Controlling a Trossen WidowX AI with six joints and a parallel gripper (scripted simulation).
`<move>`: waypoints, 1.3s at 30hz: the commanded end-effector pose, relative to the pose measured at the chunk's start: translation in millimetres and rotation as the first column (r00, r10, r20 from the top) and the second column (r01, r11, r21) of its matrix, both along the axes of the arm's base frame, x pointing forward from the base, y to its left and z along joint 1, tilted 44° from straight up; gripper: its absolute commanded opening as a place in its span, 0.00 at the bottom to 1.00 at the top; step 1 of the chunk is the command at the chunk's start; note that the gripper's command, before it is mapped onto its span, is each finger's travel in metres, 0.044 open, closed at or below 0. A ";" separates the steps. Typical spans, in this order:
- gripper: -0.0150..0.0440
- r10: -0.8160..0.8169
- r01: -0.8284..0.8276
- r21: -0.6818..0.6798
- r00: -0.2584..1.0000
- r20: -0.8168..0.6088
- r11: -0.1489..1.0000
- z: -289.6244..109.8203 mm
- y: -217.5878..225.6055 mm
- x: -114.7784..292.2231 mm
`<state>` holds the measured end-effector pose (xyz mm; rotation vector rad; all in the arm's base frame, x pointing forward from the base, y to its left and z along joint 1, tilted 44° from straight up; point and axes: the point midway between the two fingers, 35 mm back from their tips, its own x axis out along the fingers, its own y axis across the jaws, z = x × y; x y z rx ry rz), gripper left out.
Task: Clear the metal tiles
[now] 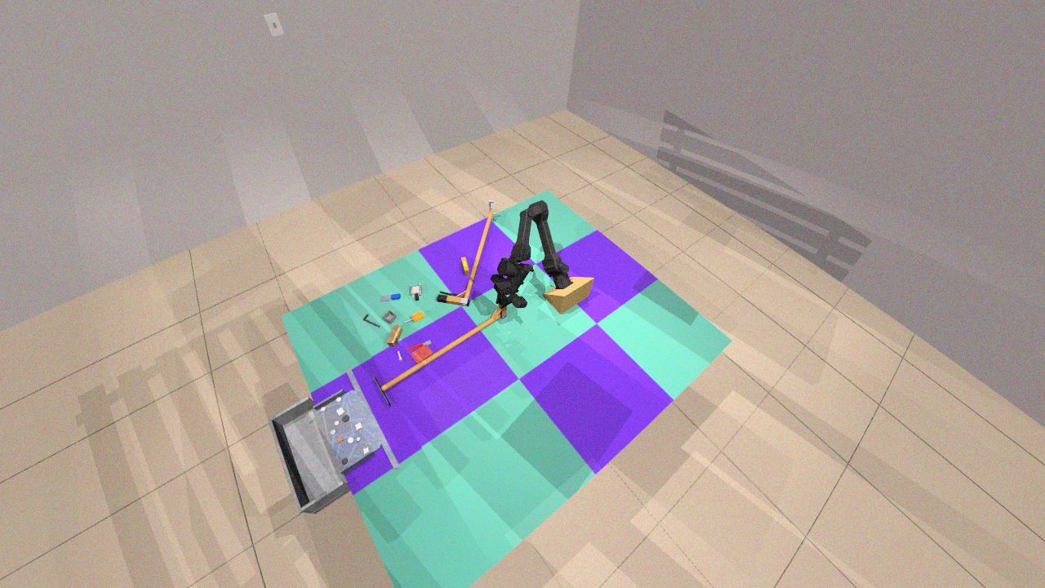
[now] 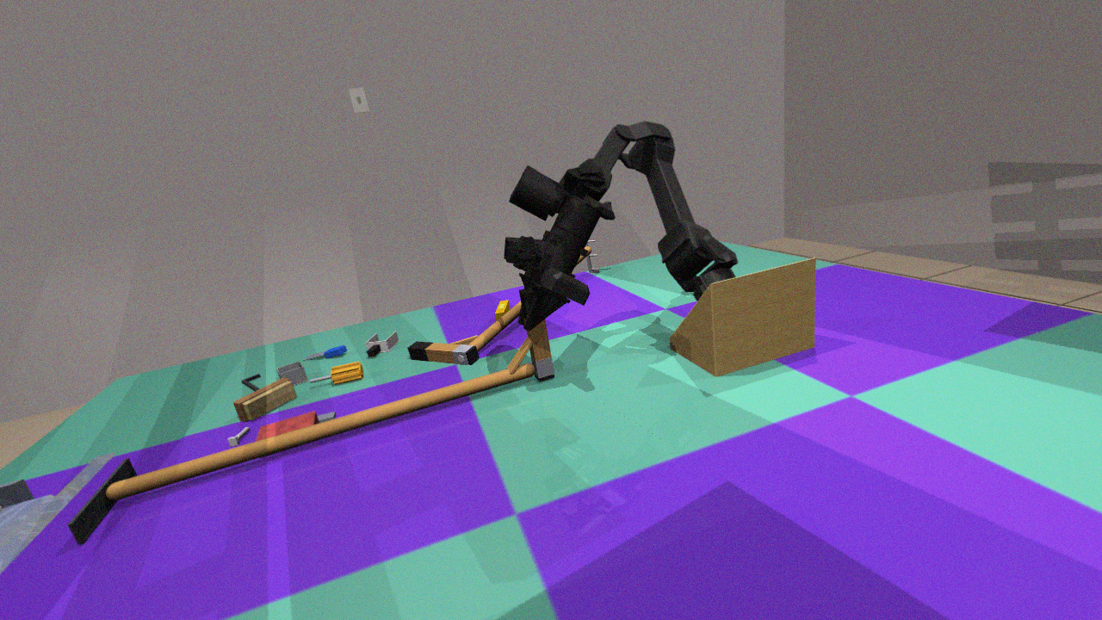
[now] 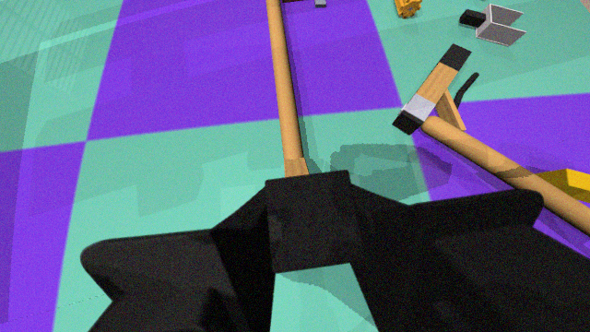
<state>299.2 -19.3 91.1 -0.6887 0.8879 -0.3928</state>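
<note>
The long scraper [image 1: 438, 352] [image 2: 308, 434] [image 3: 285, 92] is a wooden pole lying on the mat, with an upright grip at its near end. Its black blade [image 1: 381, 391] [image 2: 100, 501] stands just short of the steel bench plate [image 1: 372, 438] [image 2: 30, 515]. Several small metal tiles [image 1: 349, 439] lie on the plate. The grey catch box [image 1: 283, 456] sits at the plate's far end. My gripper [image 1: 504, 307] [image 2: 539, 335] [image 3: 300, 183] is shut on the scraper's upright grip, and the pole runs straight away from it in the wrist view.
A second long wooden tool [image 1: 478, 248] [image 2: 462, 350] [image 3: 484, 157] lies just right of the gripper in the wrist view. Small tools, a red block [image 1: 420, 354] [image 2: 286, 425] and a wooden block [image 1: 394, 335] [image 2: 264, 398] lie beside the pole. A wooden wedge [image 1: 568, 294] [image 2: 751, 319] covers the arm's base.
</note>
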 end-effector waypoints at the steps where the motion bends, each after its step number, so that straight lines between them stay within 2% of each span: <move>1: 0.25 0.001 -0.001 0.004 1.000 0.013 1.000 2.4 1.4 -6.4; 24: 0.25 -0.006 0.006 0.003 1.000 0.012 1.000 -9.7 11.8 -24.3; 39: 0.25 -0.006 0.006 0.004 1.000 0.013 1.000 -8.9 13.2 -14.3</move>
